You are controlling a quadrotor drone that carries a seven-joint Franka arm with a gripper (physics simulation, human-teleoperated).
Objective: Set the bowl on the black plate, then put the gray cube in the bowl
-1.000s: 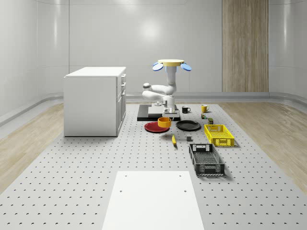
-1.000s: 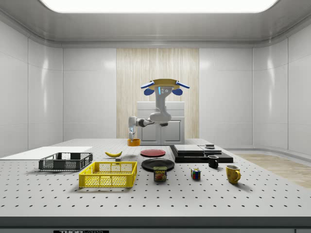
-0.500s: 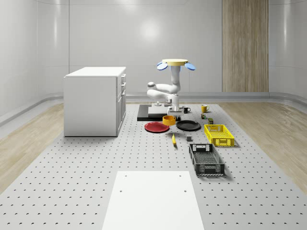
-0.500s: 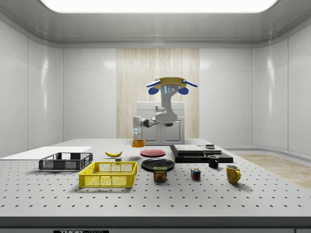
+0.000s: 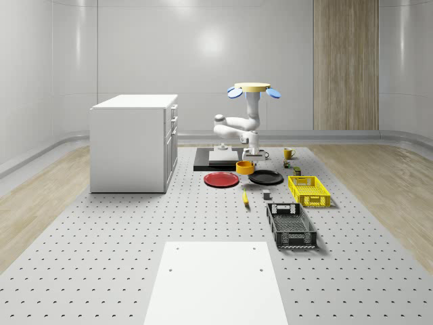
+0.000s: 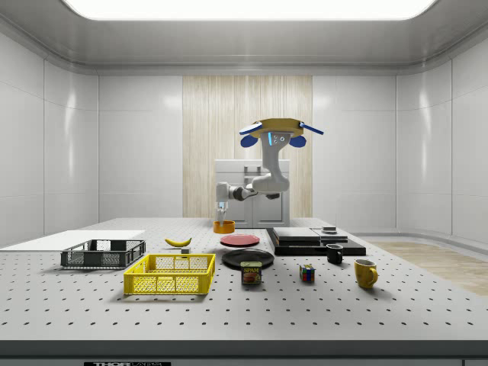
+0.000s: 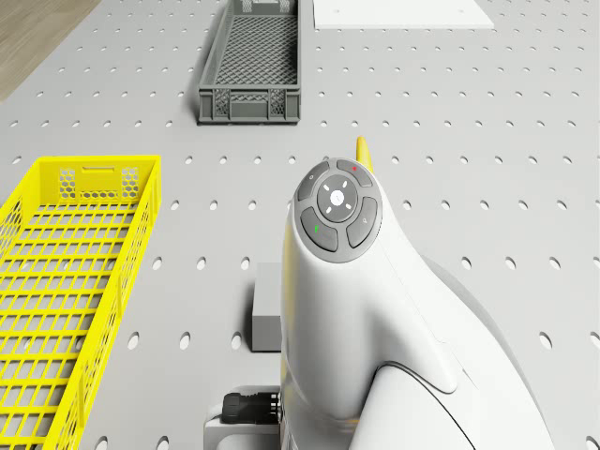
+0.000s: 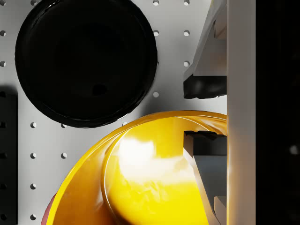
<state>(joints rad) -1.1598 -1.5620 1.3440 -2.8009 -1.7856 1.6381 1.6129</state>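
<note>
The orange-yellow bowl (image 5: 245, 166) (image 6: 224, 226) hangs just above the table between the red plate (image 5: 222, 179) and the black plate (image 5: 266, 177). My gripper (image 5: 247, 158) (image 6: 222, 214) (image 8: 206, 116) is shut on the bowl's rim (image 8: 140, 173), one finger inside and one outside. In the wrist view the black plate (image 8: 86, 61) lies just beyond the bowl. The small gray cube (image 5: 266, 195) (image 7: 265, 319) rests on the table near the banana (image 5: 245, 197). The drone (image 5: 252, 88) (image 6: 280, 131) hovers above the black platform (image 5: 220, 159).
A yellow basket (image 5: 308, 190) (image 7: 66, 281) and a dark crate (image 5: 291, 225) (image 7: 251, 66) stand in front of the black plate. Mugs (image 5: 288, 153), a can (image 6: 252, 272) and a colour cube (image 6: 306, 273) sit nearby. A white cabinet (image 5: 134, 142) stands at the whole-scene view's left.
The drone and arm have shifted toward the whole-scene view's right, carrying the bowl from over the red plate toward the black plate. The gripper has stayed shut on the bowl.
</note>
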